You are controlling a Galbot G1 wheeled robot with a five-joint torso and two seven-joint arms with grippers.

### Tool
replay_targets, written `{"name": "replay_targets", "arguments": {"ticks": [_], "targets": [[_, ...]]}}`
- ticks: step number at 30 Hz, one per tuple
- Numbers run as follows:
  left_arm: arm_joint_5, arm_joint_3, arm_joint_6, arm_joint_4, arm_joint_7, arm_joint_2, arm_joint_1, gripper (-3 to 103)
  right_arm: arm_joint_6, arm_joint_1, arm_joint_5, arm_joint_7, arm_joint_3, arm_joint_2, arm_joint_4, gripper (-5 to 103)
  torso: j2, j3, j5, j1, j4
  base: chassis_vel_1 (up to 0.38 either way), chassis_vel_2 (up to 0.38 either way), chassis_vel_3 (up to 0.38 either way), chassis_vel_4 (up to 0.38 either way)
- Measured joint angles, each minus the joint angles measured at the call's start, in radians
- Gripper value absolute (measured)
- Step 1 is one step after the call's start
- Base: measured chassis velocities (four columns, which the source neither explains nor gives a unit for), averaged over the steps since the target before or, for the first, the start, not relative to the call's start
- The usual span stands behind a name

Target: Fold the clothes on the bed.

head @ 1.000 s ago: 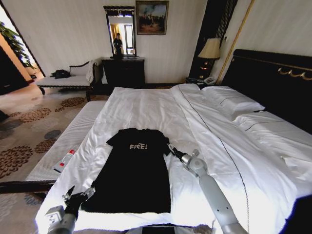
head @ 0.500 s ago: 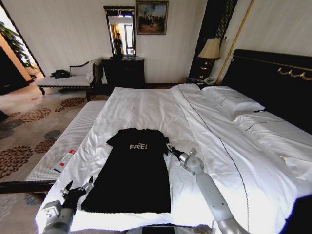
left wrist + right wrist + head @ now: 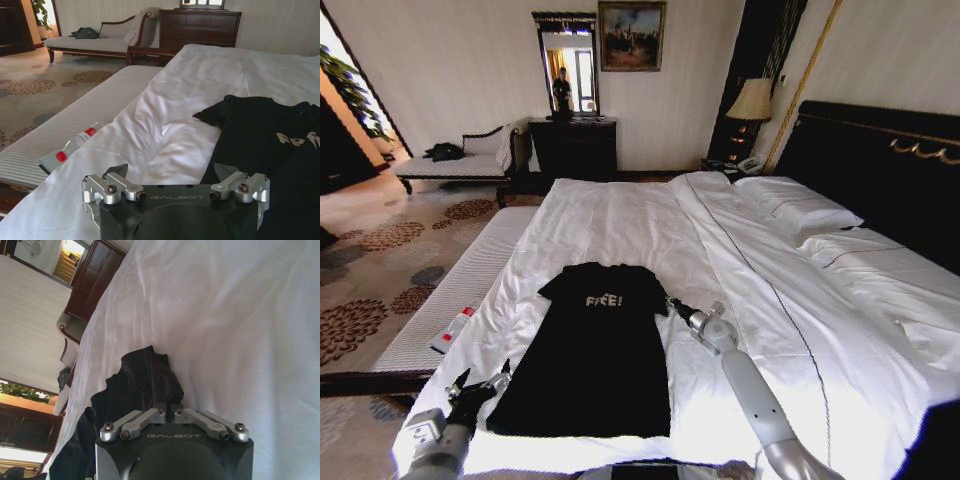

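Clothes here come to one black T-shirt [image 3: 595, 350], spread flat near the foot of the bed [image 3: 750, 290], its hem toward me and the white lettering on the chest farther up. My left gripper [image 3: 477, 388] sits just beside the shirt's lower left corner, over the white sheet, its two fingers spread wide and holding nothing. My right gripper [image 3: 672, 304] is farther up at the shirt's right sleeve; in the right wrist view its two fingers [image 3: 150, 416] are drawn together, pinching a bunched fold of the black sleeve [image 3: 145, 377]. Left of the bed, one clear plastic bottle with a red cap [image 3: 451, 329] lies on the striped bench [image 3: 450, 290]. Beyond, two white pillows [image 3: 795, 205] rest against the dark headboard [image 3: 880, 170].
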Motion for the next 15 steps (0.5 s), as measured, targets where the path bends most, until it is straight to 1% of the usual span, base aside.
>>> {"name": "replay_targets", "arguments": {"ticks": [2, 6, 7, 8, 9, 12, 15], "targets": [[-0.001, -0.001, 0.000, -0.001, 0.000, 0.000, 0.001, 99, 0.001, 0.000, -0.005, -0.001, -0.002, -0.003, 0.001, 1, 0.000, 0.000, 0.0000, 0.000, 0.0000, 0.000, 0.000, 0.000, 0.000], [0.000, -0.001, 0.000, -0.001, 0.001, -0.003, 0.001, 99, 0.007, -0.004, -0.031, -0.008, -0.004, -0.010, 0.003, 1, 0.000, 0.000, 0.0000, 0.000, 0.0000, 0.000, 0.000, 0.000, 0.000], [0.001, -0.001, -0.001, -0.001, 0.002, -0.006, 0.001, 99, 0.018, -0.010, -0.073, -0.022, -0.004, -0.016, 0.010, 0, 0.000, 0.000, 0.0002, 0.000, 0.0000, 0.000, 0.000, 0.000, 0.000], [0.001, -0.001, -0.001, -0.001, 0.002, -0.006, 0.001, 99, 0.018, -0.010, -0.073, -0.022, -0.004, -0.016, 0.010, 0, 0.000, 0.000, 0.0002, 0.000, 0.0000, 0.000, 0.000, 0.000, 0.000], [0.002, -0.001, -0.003, -0.001, 0.003, -0.009, 0.001, 99, 0.030, -0.018, -0.113, -0.034, -0.004, -0.023, 0.021, 0, 0.000, 0.000, 0.0000, 0.000, 0.0000, 0.000, 0.000, 0.000, 0.000], [0.003, -0.001, -0.009, 0.000, 0.010, -0.014, 0.002, 99, 0.055, -0.030, -0.186, -0.043, -0.004, -0.037, 0.040, 0, 0.000, 0.000, 0.0000, 0.000, 0.0000, 0.000, 0.000, 0.000, 0.000], [0.005, -0.001, -0.012, 0.000, 0.012, -0.017, 0.002, 99, 0.067, -0.032, -0.213, -0.046, -0.002, -0.044, 0.044, 0, 0.000, 0.000, 0.0001, 0.000, -0.0001, 0.000, 0.000, 0.000, 0.000]]}}
